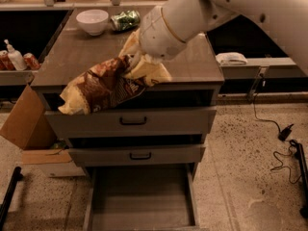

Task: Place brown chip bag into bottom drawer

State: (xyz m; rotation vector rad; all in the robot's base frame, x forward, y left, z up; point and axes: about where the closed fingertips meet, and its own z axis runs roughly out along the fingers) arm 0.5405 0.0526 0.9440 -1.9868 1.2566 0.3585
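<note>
The brown chip bag [103, 85] is held over the front edge of the desk [192, 66], left of its middle, with its lower end hanging past that edge. Its crumpled upper end is clamped by the gripper [136, 64], the jaws closed on it. The bottom drawer [139, 196] is pulled out below the front edge.

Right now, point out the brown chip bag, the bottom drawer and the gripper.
brown chip bag [103, 86]: camera view, dark brown middle, hanging past the counter's [192, 66] front edge.
bottom drawer [142, 201]: camera view, bare floor of the open box.
gripper [138, 64]: camera view, arm's tip, at the bag's pale yellow end.
</note>
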